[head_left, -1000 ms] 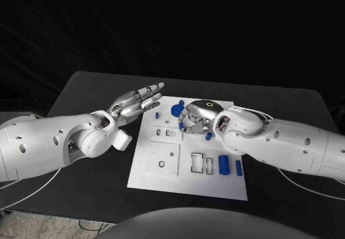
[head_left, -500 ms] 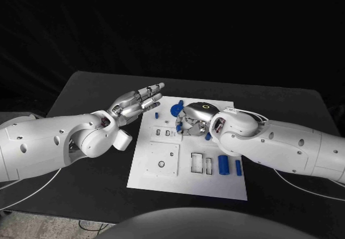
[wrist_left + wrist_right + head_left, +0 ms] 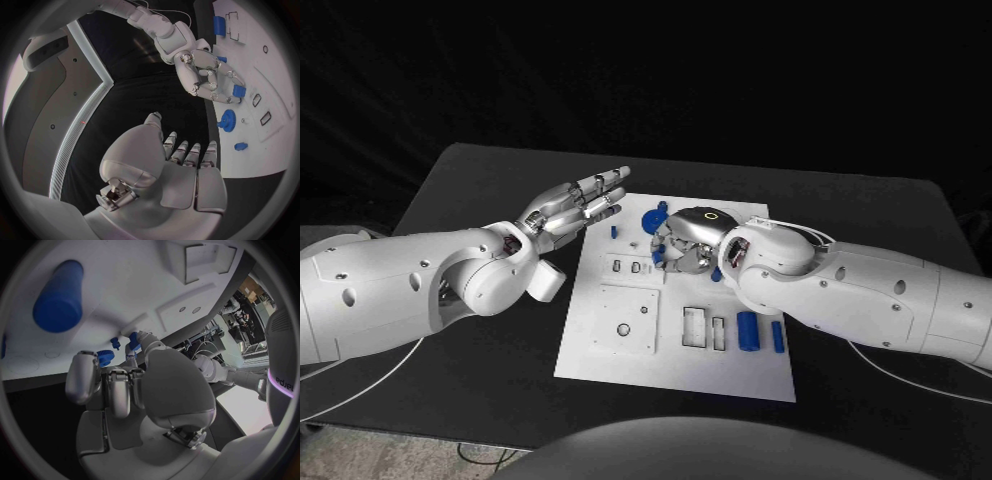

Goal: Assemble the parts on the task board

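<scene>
two hands over a white board with blue parts on a black table.
the right hand (image 3: 687, 243) is curled down onto the far middle of the board (image 3: 675, 375); a small blue block (image 3: 239, 91) sits between its fingertips in the left wrist view, so it grips that. a blue gear (image 3: 227, 120) and a little blue peg (image 3: 240, 146) lie just beside it. the left hand (image 3: 571, 209) hangs above the board's left edge, fingers straight and apart, holding nothing. two blue cylinders (image 3: 749, 331) lie near the right edge.
</scene>
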Available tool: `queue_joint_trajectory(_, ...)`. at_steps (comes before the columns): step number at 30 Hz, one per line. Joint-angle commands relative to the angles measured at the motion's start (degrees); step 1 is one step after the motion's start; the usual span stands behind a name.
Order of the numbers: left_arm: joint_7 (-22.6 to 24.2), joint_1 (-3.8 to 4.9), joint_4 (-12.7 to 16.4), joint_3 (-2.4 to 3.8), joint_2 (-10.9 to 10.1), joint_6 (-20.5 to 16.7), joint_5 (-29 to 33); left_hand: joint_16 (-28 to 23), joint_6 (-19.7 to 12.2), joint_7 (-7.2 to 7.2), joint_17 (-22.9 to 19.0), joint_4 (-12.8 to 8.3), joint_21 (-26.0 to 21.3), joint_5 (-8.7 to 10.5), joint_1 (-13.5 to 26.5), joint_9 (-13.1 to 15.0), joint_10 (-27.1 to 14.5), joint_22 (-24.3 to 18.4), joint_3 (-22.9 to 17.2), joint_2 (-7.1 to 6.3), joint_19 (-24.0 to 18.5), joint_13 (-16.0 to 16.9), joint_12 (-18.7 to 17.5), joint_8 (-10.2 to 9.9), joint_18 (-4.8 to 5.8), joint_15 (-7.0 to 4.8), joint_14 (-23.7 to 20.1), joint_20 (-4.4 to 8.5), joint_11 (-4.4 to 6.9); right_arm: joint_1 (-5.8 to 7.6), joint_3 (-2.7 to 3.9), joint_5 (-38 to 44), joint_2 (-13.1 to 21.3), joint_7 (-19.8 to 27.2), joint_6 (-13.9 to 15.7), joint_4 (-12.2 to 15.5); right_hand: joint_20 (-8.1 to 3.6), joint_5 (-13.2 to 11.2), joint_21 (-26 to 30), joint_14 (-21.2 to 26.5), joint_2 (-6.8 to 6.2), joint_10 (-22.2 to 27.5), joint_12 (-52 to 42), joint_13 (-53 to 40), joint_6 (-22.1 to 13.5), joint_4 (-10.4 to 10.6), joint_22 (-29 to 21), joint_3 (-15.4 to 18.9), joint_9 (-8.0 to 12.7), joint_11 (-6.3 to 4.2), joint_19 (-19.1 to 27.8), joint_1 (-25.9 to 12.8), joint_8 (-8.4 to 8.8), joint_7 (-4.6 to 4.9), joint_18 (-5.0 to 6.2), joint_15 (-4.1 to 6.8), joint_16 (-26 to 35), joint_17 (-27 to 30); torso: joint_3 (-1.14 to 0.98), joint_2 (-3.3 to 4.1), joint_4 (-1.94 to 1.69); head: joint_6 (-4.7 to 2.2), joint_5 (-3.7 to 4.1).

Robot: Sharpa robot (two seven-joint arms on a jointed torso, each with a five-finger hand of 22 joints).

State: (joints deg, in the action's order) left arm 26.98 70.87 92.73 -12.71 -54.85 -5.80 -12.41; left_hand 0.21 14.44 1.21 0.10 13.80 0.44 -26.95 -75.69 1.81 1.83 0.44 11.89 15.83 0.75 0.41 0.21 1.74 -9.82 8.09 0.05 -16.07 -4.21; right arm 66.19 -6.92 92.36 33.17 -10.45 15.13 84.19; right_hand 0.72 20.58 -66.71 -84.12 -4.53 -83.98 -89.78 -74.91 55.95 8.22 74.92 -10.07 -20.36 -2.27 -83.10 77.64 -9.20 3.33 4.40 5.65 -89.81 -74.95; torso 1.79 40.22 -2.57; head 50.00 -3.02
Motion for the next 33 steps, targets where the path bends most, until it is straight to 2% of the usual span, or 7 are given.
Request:
queue_joint_trajectory(1,0.41,-0.01,-0.06,0.02,0.18,1.34,0.03,-0.16,-0.19,0.01,-0.06,-0.40,0.30,-0.38,-0.56,0.06,0.07,0.08,0.02,-0.10,0.23,0.09,0.27,0.17,-0.52,0.26,0.04,-0.37,-0.48,-0.12,-0.03,0.88,-0.08,-0.80,-0.96,-0.13,0.45,-1.23,0.06,-5.88,-0.18,-6.02,-0.22,-15.09,-2.04,-0.51,9.28,-0.03,0.57,0.52,-0.19,-0.94,1.31,0.11,-0.03,-0.46,-0.19,-15.05,-0.01,-0.01,0.01,0.00,-0.03)
queue_joint_trajectory(11,0.28,-0.06,-0.25,0.02,0.37,1.52,0.03,-0.17,-0.12,0.11,-0.06,-0.48,0.31,-0.42,-0.61,0.08,0.06,0.08,-0.04,-0.06,0.23,0.09,0.27,0.19,-0.52,0.29,0.03,-0.38,-0.45,-0.16,-0.03,0.91,-0.18,-0.60,-1.26,-0.10,0.53,-6.05,0.15,-5.88,-0.76,-6.02,-0.22,-15.09,-5.08,-0.87,9.26,0.36,1.41,0.44,-0.17,-2.06,3.28,0.00,0.01,-0.49,-0.19,-15.05,0.01,0.02,-0.02,0.00,0.07)
queue_joint_trajectory(15,0.22,-0.08,-0.31,0.02,0.35,1.59,0.03,-0.17,-0.12,0.11,-0.06,-0.48,0.31,-0.42,-0.61,0.08,0.06,0.08,-0.04,-0.06,0.23,0.09,0.27,0.19,-0.52,0.29,0.03,-0.38,-0.45,-0.19,-0.03,0.72,-0.06,-0.15,-1.25,-0.12,0.35,-10.62,-0.22,-5.88,-1.45,-6.02,-0.22,-15.09,-9.23,-0.92,9.36,1.19,2.91,-0.02,-0.30,-2.57,5.39,-0.69,-0.03,-0.18,-0.19,-15.05,0.00,0.07,0.00,0.00,0.11)
queue_joint_trajectory(19,0.23,-0.09,-0.33,0.02,0.31,1.62,0.02,-0.17,-0.12,0.11,-0.06,-0.48,0.31,-0.42,-0.61,0.08,0.06,0.08,-0.04,-0.06,0.23,0.09,0.27,0.19,-0.52,0.29,0.03,-0.38,-0.45,-0.20,-0.03,0.35,0.13,0.66,-0.28,-0.11,0.01,-14.18,-0.38,-5.88,-2.08,-6.02,-0.22,-15.09,-12.83,-0.04,9.40,2.17,4.46,-0.47,-0.37,-3.29,5.56,-1.20,-0.06,0.18,-0.19,-15.05,0.02,0.06,0.03,0.00,0.06)
queue_joint_trajectory(23,0.34,-0.09,-0.28,0.02,0.28,1.51,0.01,-0.17,-0.13,0.16,-0.06,-0.52,0.31,-0.44,-0.63,0.08,0.04,0.08,-0.06,-0.06,0.24,0.08,0.26,0.19,-0.51,0.30,0.03,-0.38,-0.45,-0.21,-0.03,-0.02,0.53,1.81,2.08,0.19,-0.14,-16.17,-0.49,-5.88,-2.92,-6.02,-0.22,-15.09,-14.42,1.27,9.43,2.77,5.47,-0.65,-0.42,-3.59,5.50,-1.42,-0.10,0.37,-0.19,-15.05,0.00,0.09,-0.02,0.00,-0.06)
queue_joint_trajectory(28,0.64,-0.09,0.08,0.02,0.02,0.05,-0.84,-0.17,-0.04,0.30,-0.06,-0.89,0.34,-0.49,-0.84,0.09,0.02,0.10,-0.06,-0.31,0.28,0.07,0.26,0.21,-0.50,0.43,0.03,-0.47,-0.47,-0.05,-0.01,-0.64,1.70,3.70,7.12,1.33,-0.33,-17.32,-0.64,-5.88,-4.42,-6.02,-0.22,-15.09,-15.70,3.91,9.46,3.20,6.63,-0.85,-0.47,-3.17,5.35,-1.57,-0.11,0.45,-0.19,-15.05,-0.02,0.12,-0.03,0.00,-0.61)
queue_joint_trajectory(33,0.68,-0.07,1.24,0.05,-0.88,-2.12,-2.44,-0.10,0.20,0.58,0.00,-2.07,0.70,-0.51,-1.56,0.11,0.07,0.31,0.04,-1.20,0.78,0.08,0.26,0.24,-0.52,1.05,0.18,-0.65,-0.79,1.58,0.10,-1.82,4.22,5.00,12.04,4.12,-0.33,-17.38,-0.67,-5.88,-4.94,-6.02,-0.22,-15.09,-15.58,5.77,9.47,3.36,7.14,-0.78,-0.48,-2.58,5.09,-1.48,-0.14,0.49,-0.19,-15.05,-0.13,0.12,-0.03,0.00,-0.99)
